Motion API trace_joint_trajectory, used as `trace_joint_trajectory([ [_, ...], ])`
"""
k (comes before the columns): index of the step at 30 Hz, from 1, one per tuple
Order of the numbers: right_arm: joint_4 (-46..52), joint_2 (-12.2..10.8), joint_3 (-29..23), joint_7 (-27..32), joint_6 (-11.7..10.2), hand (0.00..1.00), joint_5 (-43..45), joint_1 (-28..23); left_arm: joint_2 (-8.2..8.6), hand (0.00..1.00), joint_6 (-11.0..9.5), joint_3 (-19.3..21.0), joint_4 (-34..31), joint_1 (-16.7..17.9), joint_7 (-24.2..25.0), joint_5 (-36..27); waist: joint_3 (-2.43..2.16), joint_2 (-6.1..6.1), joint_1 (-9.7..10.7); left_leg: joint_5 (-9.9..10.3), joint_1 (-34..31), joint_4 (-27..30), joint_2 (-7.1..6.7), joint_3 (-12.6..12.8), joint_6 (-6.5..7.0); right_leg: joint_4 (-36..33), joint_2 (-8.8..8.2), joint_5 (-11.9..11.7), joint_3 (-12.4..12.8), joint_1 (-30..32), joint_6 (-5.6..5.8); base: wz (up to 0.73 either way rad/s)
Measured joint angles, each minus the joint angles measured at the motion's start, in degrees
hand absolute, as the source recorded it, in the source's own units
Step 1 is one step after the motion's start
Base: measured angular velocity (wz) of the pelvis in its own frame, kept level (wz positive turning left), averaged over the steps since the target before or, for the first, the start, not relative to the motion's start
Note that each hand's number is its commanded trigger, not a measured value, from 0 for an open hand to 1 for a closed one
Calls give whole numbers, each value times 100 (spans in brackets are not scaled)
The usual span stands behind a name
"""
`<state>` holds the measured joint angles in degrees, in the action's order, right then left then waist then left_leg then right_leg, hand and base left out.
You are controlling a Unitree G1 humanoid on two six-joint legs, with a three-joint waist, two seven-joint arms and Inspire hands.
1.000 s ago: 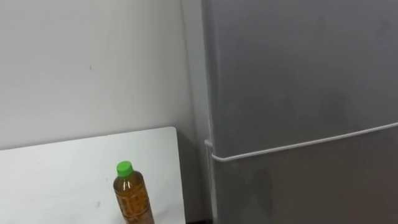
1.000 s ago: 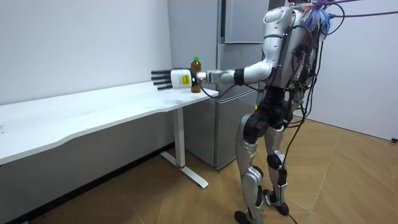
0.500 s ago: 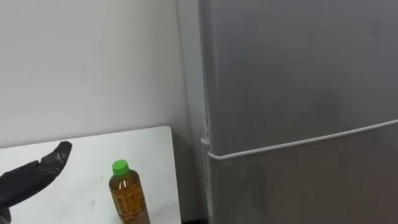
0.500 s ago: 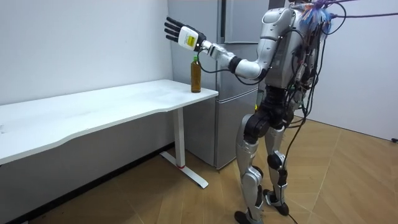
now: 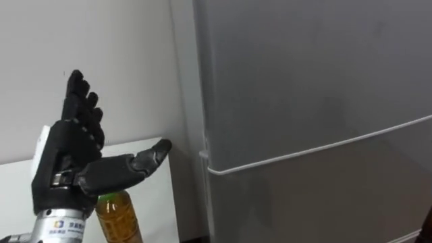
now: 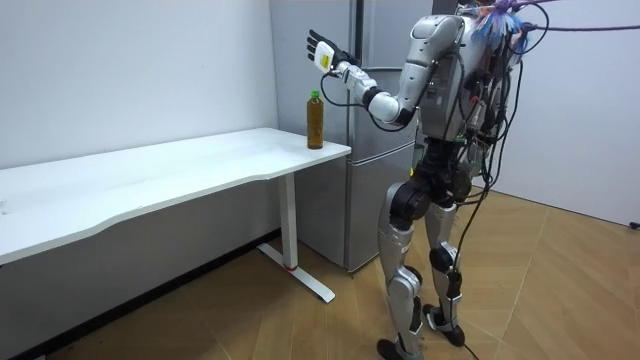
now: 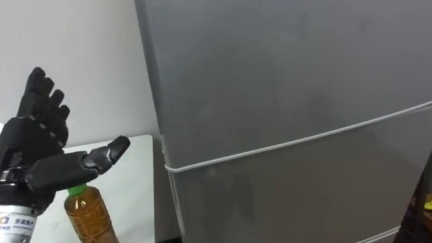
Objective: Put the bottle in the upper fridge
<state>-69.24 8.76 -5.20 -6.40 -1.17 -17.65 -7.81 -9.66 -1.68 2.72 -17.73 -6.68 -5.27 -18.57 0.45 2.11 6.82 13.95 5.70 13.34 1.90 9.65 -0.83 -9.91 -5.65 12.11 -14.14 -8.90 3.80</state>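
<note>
A clear bottle [image 5: 118,216] of amber liquid with a green cap stands upright near the corner of the white table [image 5: 160,202], next to the fridge. My left hand [image 5: 71,155] is raised in front of and above the bottle, open, fingers slanting forward and up and thumb pointing toward the fridge; it holds nothing. The grey fridge's upper door [image 5: 304,74] is closed, and a pale seam [image 5: 304,150] divides it from the lower door. In the room view I stand facing the fridge [image 6: 375,40], left hand [image 6: 322,52] lifted at shoulder height past the bottle [image 6: 315,120].
The long white table [image 6: 180,170] runs along the wall to my left, its end close to the fridge's side. A narrow gap [image 5: 192,202] separates the table from the fridge. Wooden floor [image 6: 560,290] lies behind me.
My left hand rose from over the table beside the bottle to shoulder height, swinging toward the fridge. The bottle stayed put; the eye view shifted slightly.
</note>
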Motion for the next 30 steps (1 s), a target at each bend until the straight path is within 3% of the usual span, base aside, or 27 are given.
trace_joint_trajectory([
  [4,-6,3,0,0,5,0,-10,39,2,0,119,-68,-205,-62,324,-253,-23,36,90,0,1,1,1,-17,0,32,9,-2,0,-4,-1,0],
  [13,-92,6,30,-61,7,0,13,148,0,0,220,-74,-568,-65,747,-439,-12,23,103,0,-10,-8,0,-50,0,37,13,-2,-4,-3,-1,1],
  [24,-168,51,172,-62,-15,0,6,227,0,0,223,-308,-826,-145,1190,-442,-37,66,97,0,-203,90,6,-86,0,17,13,-34,-34,94,-7,1],
  [30,-188,52,182,-4,-56,0,7,236,-5,0,223,-399,-965,-144,1491,-443,-27,106,95,1,-249,139,6,-132,1,10,14,-40,-58,94,-11,4],
])
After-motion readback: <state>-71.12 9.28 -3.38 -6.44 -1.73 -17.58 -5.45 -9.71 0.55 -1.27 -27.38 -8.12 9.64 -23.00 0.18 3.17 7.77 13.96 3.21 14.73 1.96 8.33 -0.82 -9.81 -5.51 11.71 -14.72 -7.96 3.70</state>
